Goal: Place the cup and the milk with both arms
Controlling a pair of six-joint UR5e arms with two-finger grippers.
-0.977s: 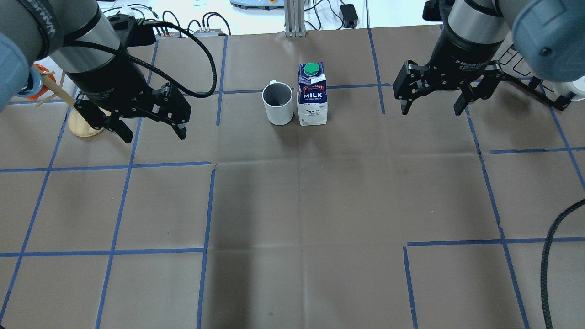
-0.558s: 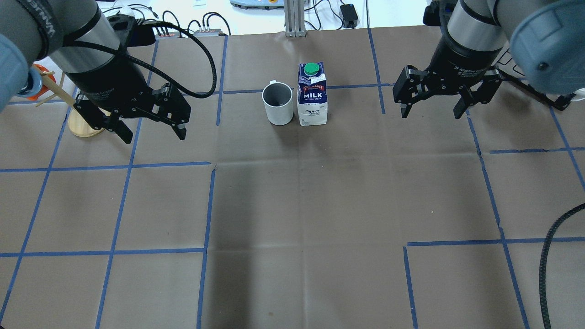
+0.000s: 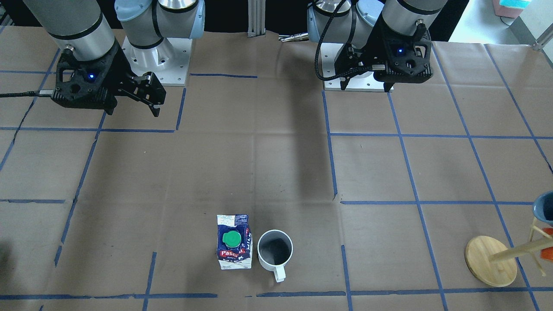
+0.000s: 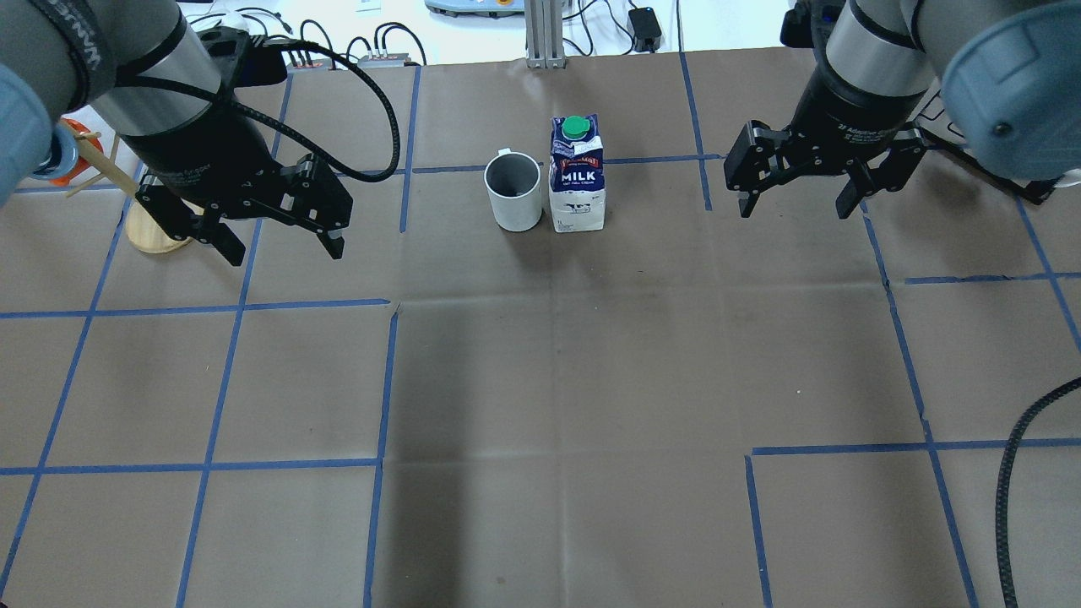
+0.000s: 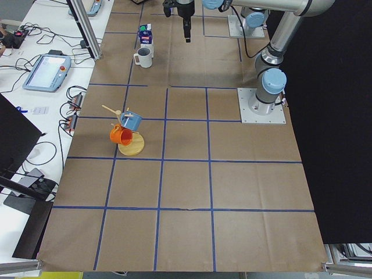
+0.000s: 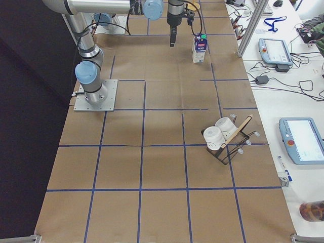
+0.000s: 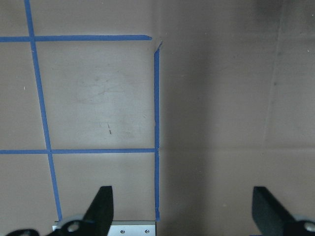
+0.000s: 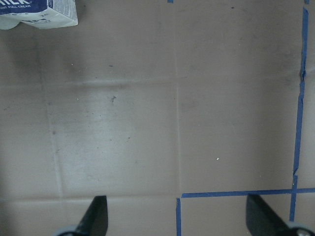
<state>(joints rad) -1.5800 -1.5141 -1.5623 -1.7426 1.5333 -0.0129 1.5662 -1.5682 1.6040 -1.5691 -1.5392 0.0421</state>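
The white cup (image 4: pixel 513 192) stands upright at the far middle of the table, its handle pointing away from the robot. The blue and white milk carton (image 4: pixel 577 173) with a green cap stands right beside it, on its right. Both also show in the front view, the cup (image 3: pixel 274 250) and the milk (image 3: pixel 233 247). My left gripper (image 4: pixel 287 251) is open and empty, above the table well left of the cup. My right gripper (image 4: pixel 794 211) is open and empty, well right of the milk. The right wrist view shows a corner of the milk (image 8: pixel 39 12) far ahead.
A wooden mug tree (image 3: pixel 490 260) holding an orange and a blue cup stands behind my left gripper at the table's left side. A black rack with white cups (image 6: pixel 223 136) stands at the right side. A black cable (image 4: pixel 1009 490) hangs at the near right.
My right gripper has moved down slightly, still open. The left gripper, cup and milk have not moved.
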